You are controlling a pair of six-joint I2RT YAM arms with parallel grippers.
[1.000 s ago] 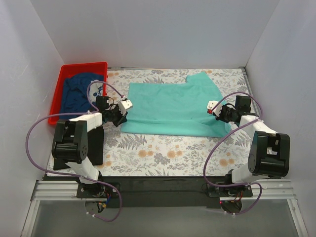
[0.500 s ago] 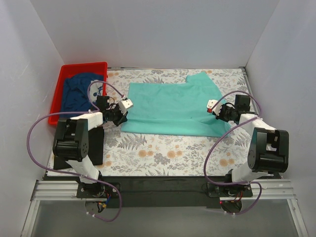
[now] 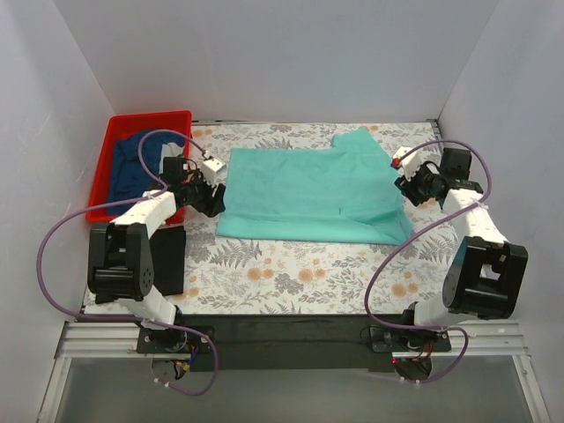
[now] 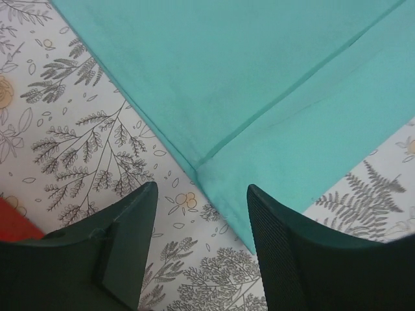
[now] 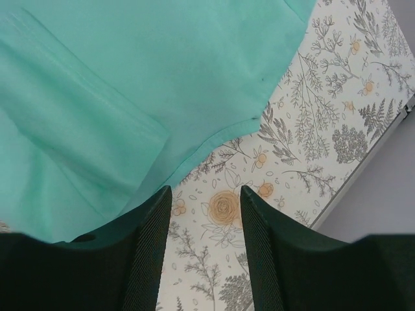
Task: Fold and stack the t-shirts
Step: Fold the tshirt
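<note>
I see the plain teal-turquoise cloth t-shirt (image 3: 308, 194) spread flat in the middle of the floral-patterned table cover (image 3: 291, 264). My left claw (image 4: 201, 207) is spread wide and empty over the shirt's left edge, with a hemmed corner between its fingers. My right claw (image 5: 204, 201) is likewise parted, holding nothing, at the shirt's right edge. The navy blue t-shirt (image 3: 123, 172) lies bunched in the red plastic bin (image 3: 145, 115) at far left.

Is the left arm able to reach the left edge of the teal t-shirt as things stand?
Probably yes. The left gripper hangs open right at that edge of the teal t-shirt, and nothing lies between them.
</note>
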